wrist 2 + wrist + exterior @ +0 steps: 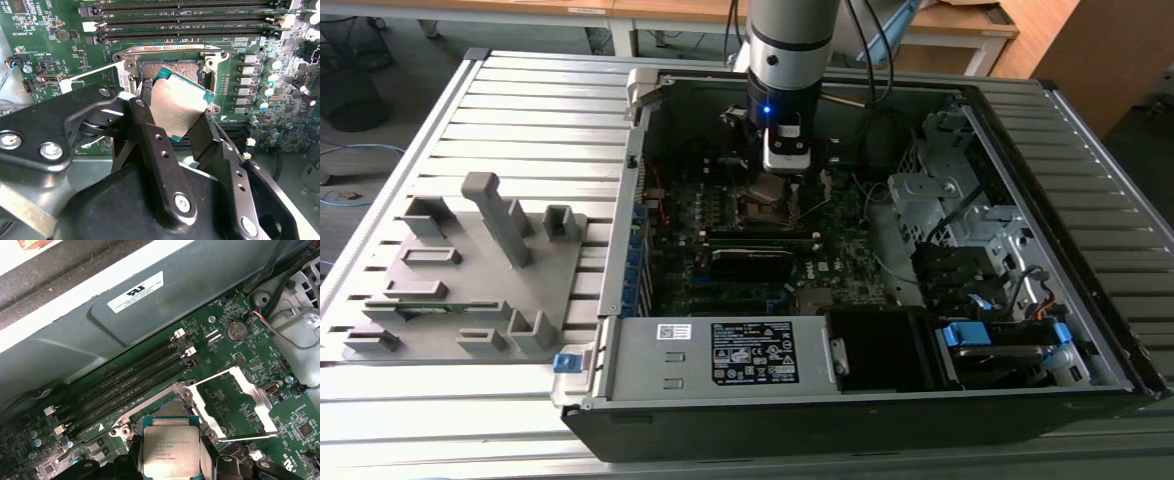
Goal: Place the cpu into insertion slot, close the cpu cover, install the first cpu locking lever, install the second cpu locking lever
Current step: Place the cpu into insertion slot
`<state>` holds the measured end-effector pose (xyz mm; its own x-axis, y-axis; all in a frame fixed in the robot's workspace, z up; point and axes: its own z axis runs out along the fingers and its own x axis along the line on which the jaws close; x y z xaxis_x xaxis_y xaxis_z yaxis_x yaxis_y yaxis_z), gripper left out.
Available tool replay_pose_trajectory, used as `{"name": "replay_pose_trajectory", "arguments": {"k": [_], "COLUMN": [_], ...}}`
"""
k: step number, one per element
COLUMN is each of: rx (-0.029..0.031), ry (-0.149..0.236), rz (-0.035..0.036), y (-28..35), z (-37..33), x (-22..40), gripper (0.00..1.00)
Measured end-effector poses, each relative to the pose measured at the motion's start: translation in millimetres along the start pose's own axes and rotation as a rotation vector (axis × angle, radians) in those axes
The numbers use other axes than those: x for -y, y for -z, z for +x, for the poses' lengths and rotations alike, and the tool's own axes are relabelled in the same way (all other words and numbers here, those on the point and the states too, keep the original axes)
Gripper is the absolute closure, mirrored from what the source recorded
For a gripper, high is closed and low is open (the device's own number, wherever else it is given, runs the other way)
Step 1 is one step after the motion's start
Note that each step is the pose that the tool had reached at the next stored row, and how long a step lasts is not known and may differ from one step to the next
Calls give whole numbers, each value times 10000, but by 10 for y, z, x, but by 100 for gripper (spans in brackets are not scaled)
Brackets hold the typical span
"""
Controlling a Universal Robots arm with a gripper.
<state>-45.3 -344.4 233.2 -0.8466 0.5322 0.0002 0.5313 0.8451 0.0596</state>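
My gripper (175, 114) is shut on the cpu (177, 102), a flat square chip with a dull metal top and a teal edge. One black finger (150, 130) presses each of two opposite sides. The chip hangs tilted just above the insertion slot (175, 70), whose dark centre and silver rim show beyond it. In the first wrist view the cpu (171, 450) sits between the fingers, over the near edge of the slot (167, 407). The cpu cover (253, 397), a silver frame with a square window, lies swung open beside the slot. In the exterior view the gripper (781, 172) hangs inside the open computer case.
Long black memory slots (135, 380) run alongside the socket. A round coin battery (234, 331) and cables lie past the open cover. The power supply (720, 355) and drive cage (947, 200) bound the board. A grey fixture plate (467, 270) lies at the exterior view's left.
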Motion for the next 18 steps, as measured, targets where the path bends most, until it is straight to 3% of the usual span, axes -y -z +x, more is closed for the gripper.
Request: {"name": "replay_pose_trajectory", "arguments": {"k": [7,14,18], "rx": [6,75,79], "ry": [-100,-1252,-1326], "rz": [1,-1,-1], "y": [0,-6,-6], "z": [0,0,1], "x": [0,0,1], "gripper": [46,46,46]}}
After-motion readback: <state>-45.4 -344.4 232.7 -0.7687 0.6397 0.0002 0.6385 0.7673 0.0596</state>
